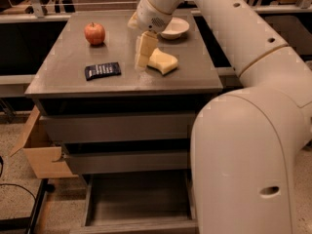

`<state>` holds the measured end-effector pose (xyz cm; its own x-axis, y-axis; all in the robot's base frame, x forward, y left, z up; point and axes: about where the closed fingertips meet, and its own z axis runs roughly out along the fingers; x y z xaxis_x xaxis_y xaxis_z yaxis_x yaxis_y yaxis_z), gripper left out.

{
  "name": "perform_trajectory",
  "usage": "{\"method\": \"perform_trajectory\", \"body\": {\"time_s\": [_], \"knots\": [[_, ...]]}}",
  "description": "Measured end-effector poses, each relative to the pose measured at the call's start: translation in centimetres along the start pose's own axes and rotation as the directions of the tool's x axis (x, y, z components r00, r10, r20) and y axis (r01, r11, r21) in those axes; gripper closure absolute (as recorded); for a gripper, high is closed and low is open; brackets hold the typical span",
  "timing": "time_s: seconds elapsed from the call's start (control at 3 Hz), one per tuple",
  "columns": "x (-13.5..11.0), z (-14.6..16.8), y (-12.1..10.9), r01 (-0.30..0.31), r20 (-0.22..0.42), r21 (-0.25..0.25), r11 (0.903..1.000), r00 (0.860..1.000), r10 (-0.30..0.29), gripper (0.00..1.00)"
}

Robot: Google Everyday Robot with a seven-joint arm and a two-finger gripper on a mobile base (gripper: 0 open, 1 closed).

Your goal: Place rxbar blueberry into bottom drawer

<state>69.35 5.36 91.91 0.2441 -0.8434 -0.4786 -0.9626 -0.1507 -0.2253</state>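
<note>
The rxbar blueberry, a flat dark bar with white lettering, lies on the grey cabinet top near its front left. My gripper hangs over the middle of the top, to the right of the bar and apart from it, pointing down. Its tip is just left of a pale yellow sponge. The bottom drawer stands pulled out below, its dark tray showing nothing in it.
A red apple sits at the back left of the top. A white bowl sits at the back, partly behind my arm. My large arm fills the right side. A cardboard box stands on the floor left of the cabinet.
</note>
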Motion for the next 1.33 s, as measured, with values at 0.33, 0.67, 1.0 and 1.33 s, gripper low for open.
{"method": "perform_trajectory", "body": {"time_s": [0.33, 0.67, 1.0, 1.33], "knots": [[-1.8, 1.7, -0.8, 0.016, 0.048, 0.0, 0.9999, 0.999, -0.016, 0.0], [-3.9, 4.2, -1.3, 0.02, 0.118, -0.011, 0.9997, 0.993, -0.018, 0.0], [-5.3, 6.4, -1.3, 0.037, 0.139, -0.043, 0.9984, 0.99, -0.031, 0.0], [-5.8, 8.5, -2.2, 0.042, 0.117, -0.054, 0.9977, 0.993, -0.035, 0.0]]}}
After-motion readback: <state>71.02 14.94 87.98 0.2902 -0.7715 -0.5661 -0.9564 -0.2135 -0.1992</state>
